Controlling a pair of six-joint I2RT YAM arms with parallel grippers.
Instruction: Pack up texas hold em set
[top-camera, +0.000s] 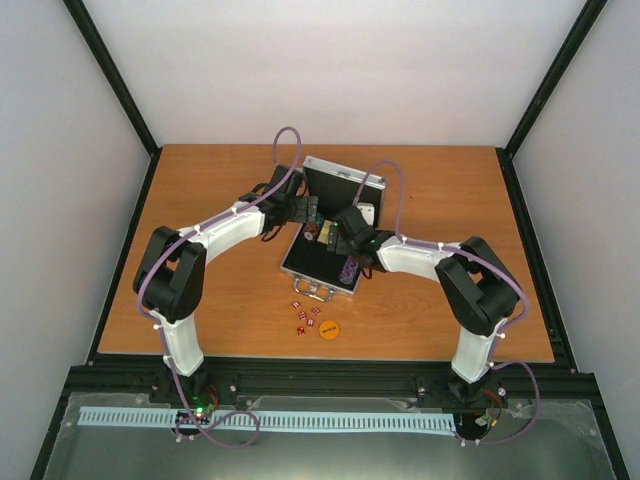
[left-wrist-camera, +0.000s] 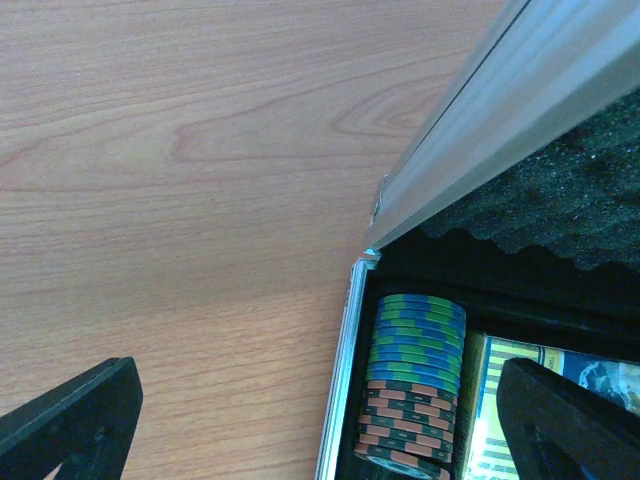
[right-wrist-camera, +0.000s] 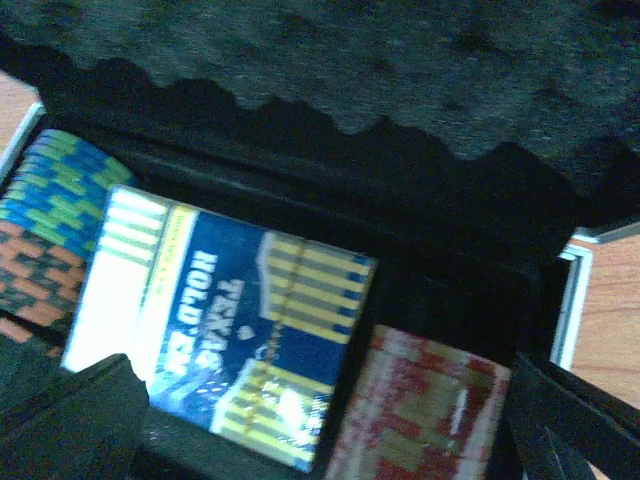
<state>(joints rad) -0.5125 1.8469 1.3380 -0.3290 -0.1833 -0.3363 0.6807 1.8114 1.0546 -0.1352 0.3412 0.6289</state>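
The silver case (top-camera: 300, 272) lies open mid-table, its lid (top-camera: 343, 180) standing upright behind. Inside, a row of blue-green and orange-black chips (left-wrist-camera: 412, 385) lies along the left wall, beside the blue-yellow card deck (right-wrist-camera: 230, 350). Red-white chips (right-wrist-camera: 425, 410) lie to the right of the deck. My left gripper (left-wrist-camera: 320, 440) hangs open over the case's left edge (left-wrist-camera: 345, 380), one finger above bare wood and the other above the deck. My right gripper (right-wrist-camera: 320, 440) hangs open over the deck and red chips. Both hold nothing. Several red dice (top-camera: 305, 315) and the orange disc (top-camera: 329, 328) lie on the table in front of the case.
Wavy black foam (right-wrist-camera: 350, 60) lines the raised lid close ahead of both grippers. The metal handle (top-camera: 317, 291) sticks out from the case's near side towards the dice. Both arms (top-camera: 225, 228) reach in from the sides and meet over the case.
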